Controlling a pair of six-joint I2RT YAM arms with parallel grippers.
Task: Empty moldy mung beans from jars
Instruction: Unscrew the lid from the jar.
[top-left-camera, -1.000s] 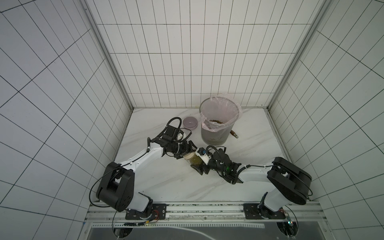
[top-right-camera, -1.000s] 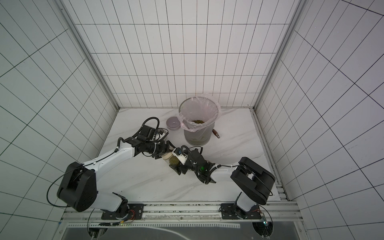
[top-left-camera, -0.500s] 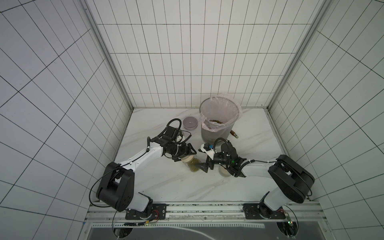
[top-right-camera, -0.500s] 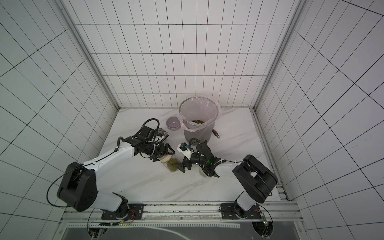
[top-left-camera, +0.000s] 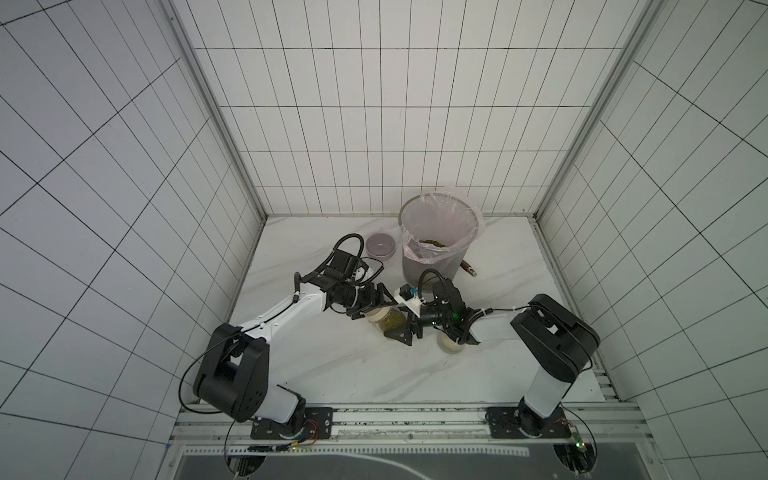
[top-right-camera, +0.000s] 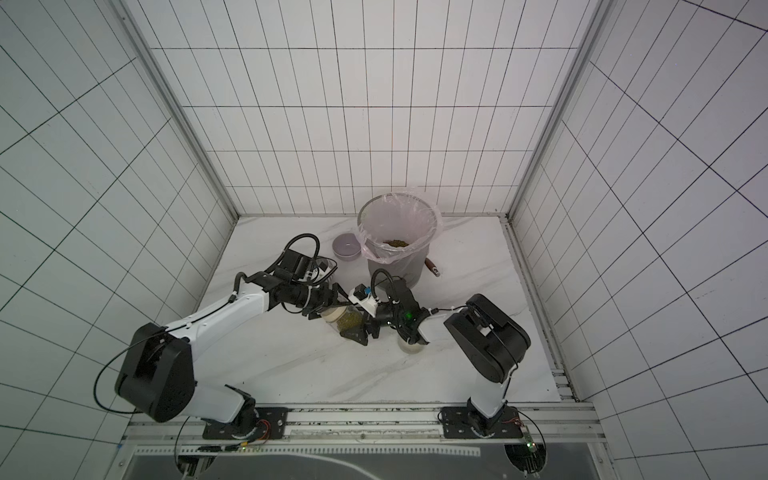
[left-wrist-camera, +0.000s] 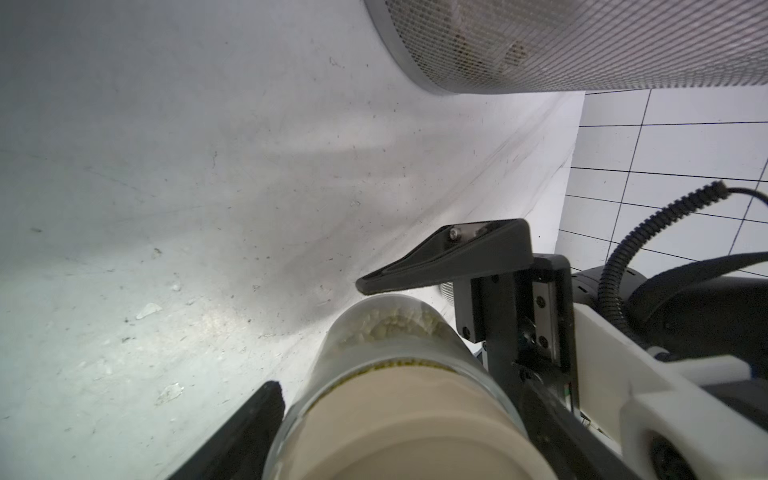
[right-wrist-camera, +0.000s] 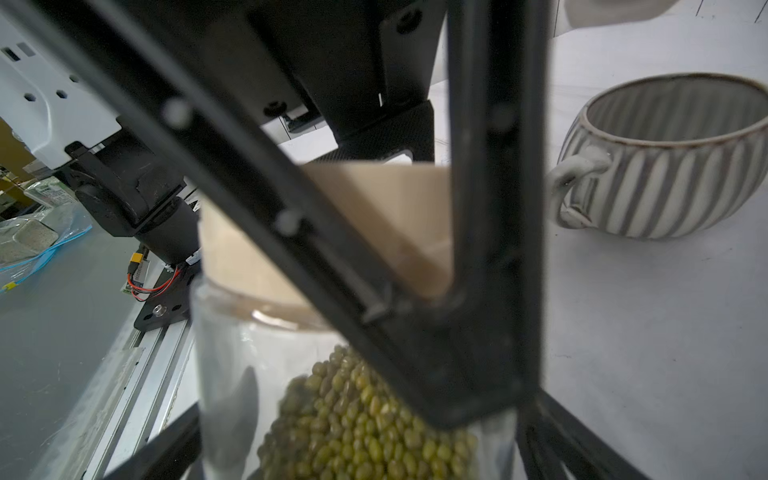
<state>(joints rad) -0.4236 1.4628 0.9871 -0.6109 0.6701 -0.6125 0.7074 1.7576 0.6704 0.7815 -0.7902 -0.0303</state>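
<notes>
One jar (top-left-camera: 450, 345) is stood under the right arm (top-left-camera: 494, 328). A second jar (top-left-camera: 387, 328) of mung beans (right-wrist-camera: 365, 419) is held tipped by its lid (left-wrist-camera: 407, 415) in the left gripper (top-left-camera: 374, 311). Its bottom is framed by the right gripper (top-left-camera: 404, 327); a squeeze cannot be told. Farther back, more beans (top-left-camera: 432, 242) are seen in the bin (top-left-camera: 432, 272).

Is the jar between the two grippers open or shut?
Shut: the beige lid sits on the jar, mung beans inside.
</notes>
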